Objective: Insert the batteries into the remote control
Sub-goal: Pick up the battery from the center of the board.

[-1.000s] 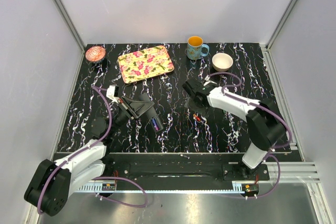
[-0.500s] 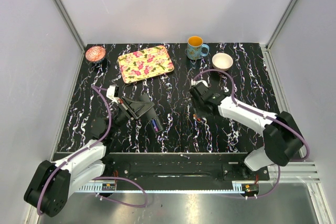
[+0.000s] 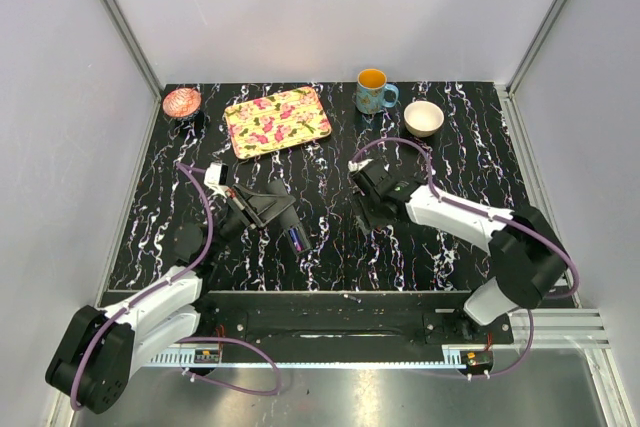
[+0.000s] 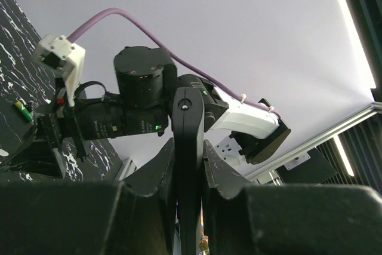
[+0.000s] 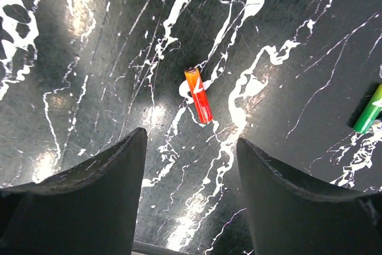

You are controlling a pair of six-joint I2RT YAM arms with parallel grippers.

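Swinging left since 1 second earlier, the right gripper (image 5: pixel 191 147) hung spread-fingered, while the left gripper (image 4: pixel 188 162) pinched the flat black bar-shaped remote control (image 4: pixel 186 117) well apart. Just ahead of the right's 2 fingertips lay 1 slim red-orange cylindrical battery (image 5: pixel 199 96), its long axis running nearly along the gap.

Black marbled table (image 3: pixel 470 147): floral tray (image 3: pixel 277 121), mug (image 3: pixel 374 91), white bowl (image 3: pixel 423 118), pink dish (image 3: pixel 181 102), plus a loose red battery (image 5: pixel 198 95) and green battery (image 5: pixel 370 108)
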